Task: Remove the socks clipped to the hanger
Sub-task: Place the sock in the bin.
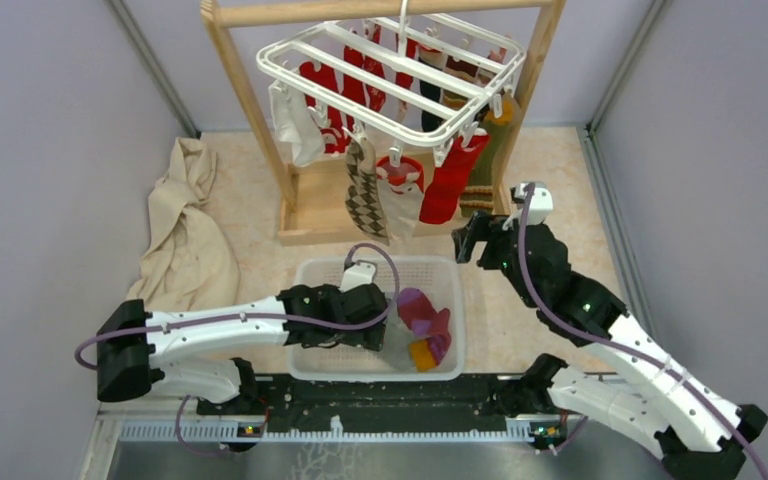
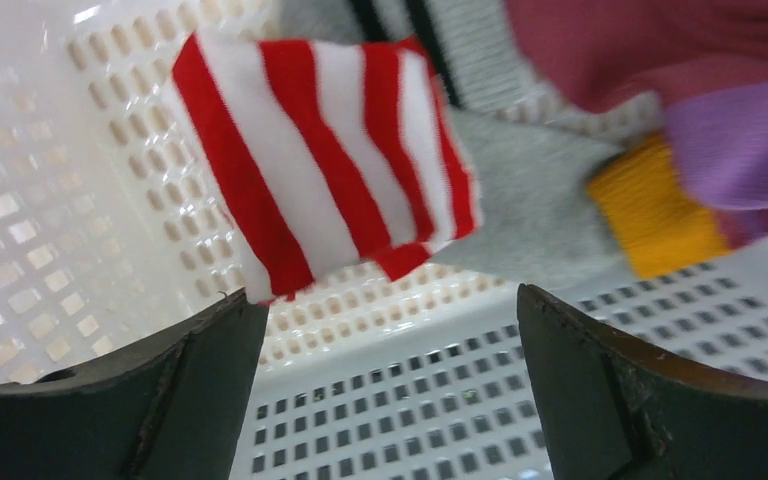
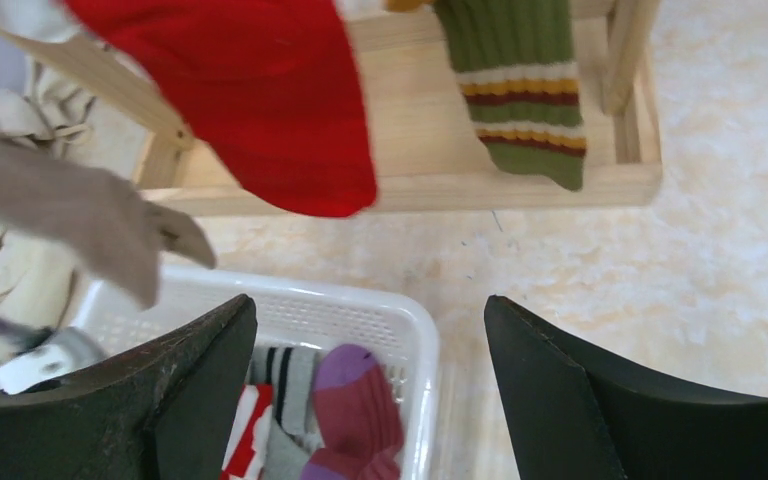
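Note:
The white hanger [image 1: 390, 75] hangs from a wooden frame with several socks clipped to it, among them an argyle one [image 1: 365, 195] and a red one [image 1: 448, 185]. My left gripper [image 1: 385, 328] [image 2: 390, 300] is down in the white basket [image 1: 380, 268], jaws wide open and empty. A red-white striped sock [image 2: 330, 160] lies loose just ahead of it, on a grey sock [image 2: 540, 200] beside a magenta one [image 1: 425, 315]. My right gripper [image 1: 468, 238] [image 3: 370, 305] stands open and empty below the red sock [image 3: 260, 100], with a green striped sock [image 3: 525, 90] to its right.
The wooden frame [image 1: 250, 100] and its base board [image 3: 440, 185] stand behind the basket. A beige cloth [image 1: 185, 230] lies heaped at the left wall. Grey walls close in both sides. A tan sock [image 3: 80, 210] hangs left of the right gripper.

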Motion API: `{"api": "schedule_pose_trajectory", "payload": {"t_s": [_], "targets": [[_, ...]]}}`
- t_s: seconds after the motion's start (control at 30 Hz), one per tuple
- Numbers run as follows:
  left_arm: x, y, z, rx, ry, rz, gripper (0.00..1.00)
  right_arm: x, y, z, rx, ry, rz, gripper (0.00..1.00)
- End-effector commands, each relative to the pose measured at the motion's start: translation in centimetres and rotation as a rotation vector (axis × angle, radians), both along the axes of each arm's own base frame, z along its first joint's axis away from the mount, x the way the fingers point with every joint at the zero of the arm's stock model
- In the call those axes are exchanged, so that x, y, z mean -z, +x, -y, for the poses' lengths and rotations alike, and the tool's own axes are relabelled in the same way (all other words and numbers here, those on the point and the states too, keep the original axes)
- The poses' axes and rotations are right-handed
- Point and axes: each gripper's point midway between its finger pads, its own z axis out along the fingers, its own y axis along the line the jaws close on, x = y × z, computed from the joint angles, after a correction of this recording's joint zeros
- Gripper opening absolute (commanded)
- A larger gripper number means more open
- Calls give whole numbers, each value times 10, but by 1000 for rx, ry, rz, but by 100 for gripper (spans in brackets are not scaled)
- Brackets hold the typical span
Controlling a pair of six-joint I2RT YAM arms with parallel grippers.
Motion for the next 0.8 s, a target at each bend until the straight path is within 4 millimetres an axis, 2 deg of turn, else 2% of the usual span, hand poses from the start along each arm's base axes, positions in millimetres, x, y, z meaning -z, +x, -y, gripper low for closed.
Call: {"api": "schedule_pose_trajectory", "payload": {"t_s": [0.0, 0.17, 0.3, 0.6, 0.77], "targets": [[-44, 4, 26, 37, -97, 41, 99, -3, 15, 4, -19, 121, -9, 84], [-76, 4, 35, 59, -165, 80, 99, 0, 37, 23, 23, 152, -22, 84], [-93, 6, 36, 68, -190, 103, 99, 1, 58, 32, 39, 196, -21, 83], [-96, 5, 31, 77, -186, 112, 99, -5, 104, 28, 5, 243, 24, 80], [-102, 4, 21, 62, -196, 121, 99, -5, 124, 36, 18, 268, 41, 77]]}}
